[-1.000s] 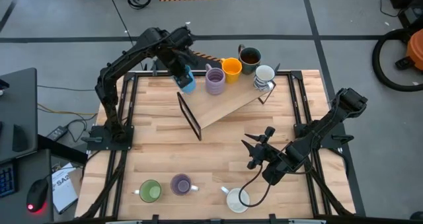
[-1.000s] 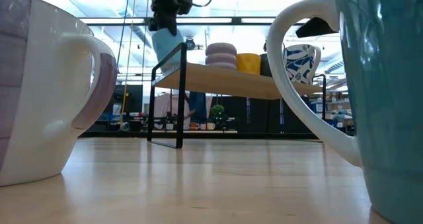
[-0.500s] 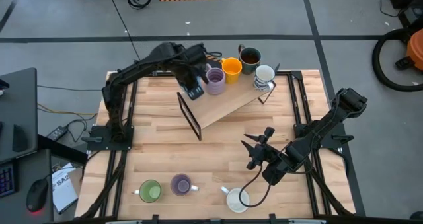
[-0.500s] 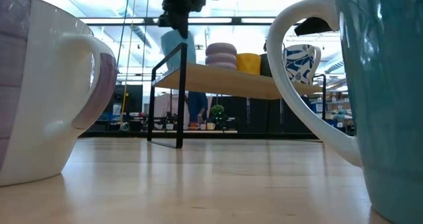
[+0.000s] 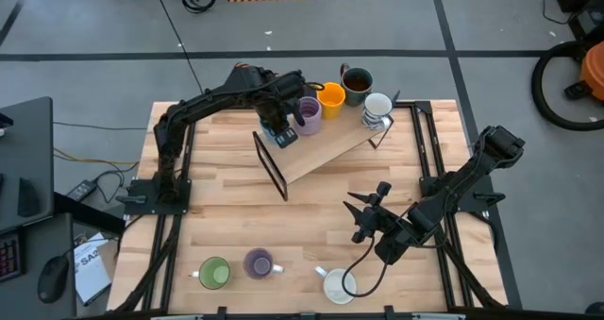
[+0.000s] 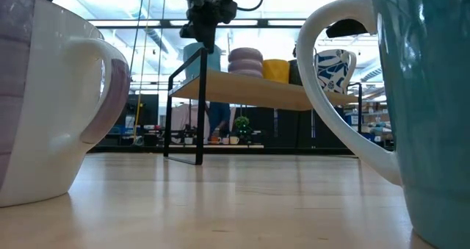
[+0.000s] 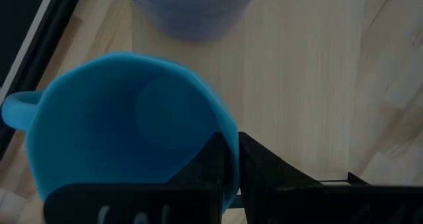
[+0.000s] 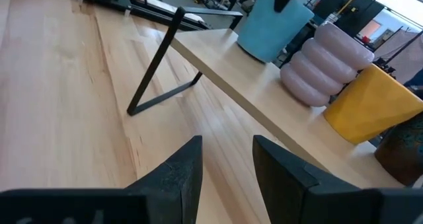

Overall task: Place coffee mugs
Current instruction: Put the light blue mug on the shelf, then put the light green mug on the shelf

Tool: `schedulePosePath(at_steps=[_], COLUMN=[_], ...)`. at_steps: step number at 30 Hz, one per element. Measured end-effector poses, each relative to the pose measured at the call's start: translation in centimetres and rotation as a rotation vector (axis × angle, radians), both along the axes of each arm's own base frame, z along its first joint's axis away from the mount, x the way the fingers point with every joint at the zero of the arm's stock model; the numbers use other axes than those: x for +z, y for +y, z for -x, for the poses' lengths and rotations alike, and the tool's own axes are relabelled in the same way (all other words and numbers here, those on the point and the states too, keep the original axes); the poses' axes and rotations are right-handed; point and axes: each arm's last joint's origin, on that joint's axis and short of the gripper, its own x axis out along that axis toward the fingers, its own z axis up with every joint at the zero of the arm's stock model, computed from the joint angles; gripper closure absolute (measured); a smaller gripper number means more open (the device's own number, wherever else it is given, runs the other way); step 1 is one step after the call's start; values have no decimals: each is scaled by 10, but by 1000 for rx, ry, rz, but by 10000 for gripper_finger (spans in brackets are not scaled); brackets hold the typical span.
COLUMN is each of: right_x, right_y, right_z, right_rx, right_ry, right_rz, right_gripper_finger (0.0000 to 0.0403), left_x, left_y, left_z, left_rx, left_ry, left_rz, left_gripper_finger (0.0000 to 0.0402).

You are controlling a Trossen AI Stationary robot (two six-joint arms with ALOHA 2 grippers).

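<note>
Blue mug [image 7: 125, 128] is pinched at its rim by the left gripper [image 5: 280, 129], one finger [image 7: 205, 164] inside and one outside the wall, and is set at the left end of the raised wooden shelf [image 5: 326, 150], just beside the ribbed purple mug [image 5: 307, 115]; whether its base is fully seated cannot be told. Further along the shelf the orange mug [image 5: 330, 97], the dark mug [image 5: 357, 80] and a white patterned mug [image 5: 377, 108] are lined up toward the desk's far right corner. The right gripper [image 5: 366, 216] is parked over the right part of the desk [image 5: 226, 216], fingers spread, nothing held. Near the desk's front edge a green mug [image 5: 214, 273], a second purple mug [image 5: 259, 263] and a white mug [image 5: 339, 284] are left waiting. Risks, as judged: the blue mug sits close to the shelf's end and black frame [image 5: 270, 164], so a skewed release could tip it off; the inner finger could drag the rim on withdrawal; the purple neighbour could be nudged. The blue mug is mostly hidden by the arm in the high view; only seven mugs are visible there.
</note>
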Motion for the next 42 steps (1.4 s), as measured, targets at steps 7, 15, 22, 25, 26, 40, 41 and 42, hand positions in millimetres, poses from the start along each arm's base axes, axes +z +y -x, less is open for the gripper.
schedulePosePath(at_steps=[7,15,22,25,26,40,41,42], right_x=[0,0,0,0,0,0,0,0], right_y=[0,0,0,0,0,0,0,0], right_z=[0,0,0,0,0,0,0,0], right_rx=[0,0,4,9,10,9,10,10], right_ry=[0,-2,0,5,7,8,10,12], right_rz=[0,-3,-10,-16,-14,-12,-9,-7], right_gripper_finger=[264,264,264,264,264,264,264,264], left_x=[-1,-2,0,2,4,27,32,37], left_y=[-2,-5,-6,-8,-8,-16,-18,-20], left_z=[-1,-6,-6,-7,-6,1,2,4], left_rx=[-34,-49,-59,-74,-81,-142,-161,-189], left_ry=[3,-23,-33,-52,-57,-147,-158,-168], left_rz=[8,2,-6,-18,-23,-84,-93,-97], left_gripper_finger=[357,303,267,263,263,262,262,262])
